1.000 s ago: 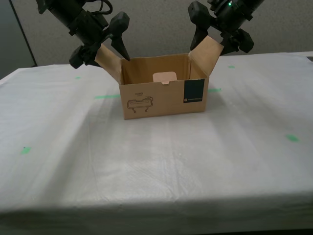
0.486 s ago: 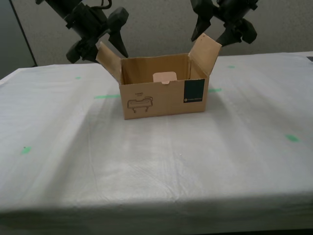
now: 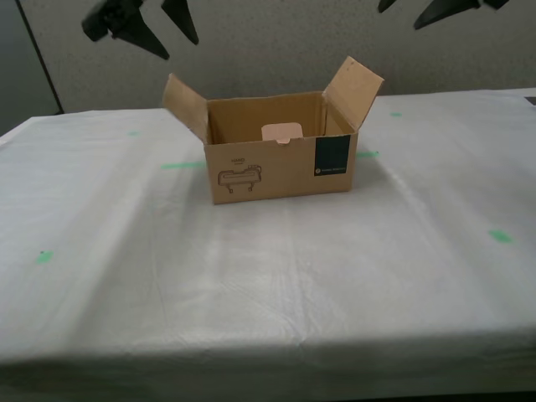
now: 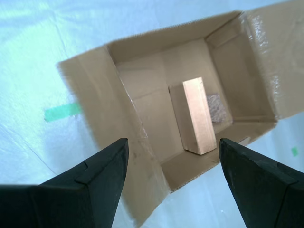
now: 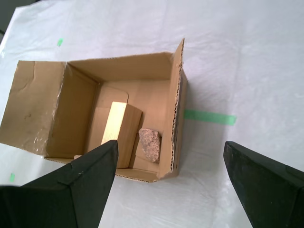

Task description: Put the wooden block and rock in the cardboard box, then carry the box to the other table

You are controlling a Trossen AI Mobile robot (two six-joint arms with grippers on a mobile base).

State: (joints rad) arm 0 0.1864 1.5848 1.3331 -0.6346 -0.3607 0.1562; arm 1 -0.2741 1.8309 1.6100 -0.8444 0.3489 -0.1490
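The cardboard box (image 3: pixel 276 172) stands open on the white-cloth table (image 3: pixel 268 285), both side flaps splayed. Inside lie the wooden block (image 5: pixel 118 128) (image 4: pixel 197 114) and, beside it, the rock (image 5: pixel 149 142) (image 4: pixel 216 107), which is on the side nearer my first gripper. My first gripper (image 3: pixel 398 17) (image 5: pixel 171 144) hangs open and empty, high above the flap on the exterior view's right. My second gripper (image 3: pixel 182 50) (image 4: pixel 173 142) is open and empty too, above the flap on the exterior view's left. Neither touches the box.
Green tape strips lie on the cloth at each end of the box (image 3: pixel 184 165) (image 3: pixel 368 153). Small green marks dot the cloth (image 3: pixel 42 256) (image 3: pixel 501 236). The table's front edge (image 3: pixel 268 356) runs across the bottom of the exterior view, and a grey wall stands behind.
Both grippers have risen from straddling the box's side flaps to high above them, near the exterior view's top. The box has not moved.
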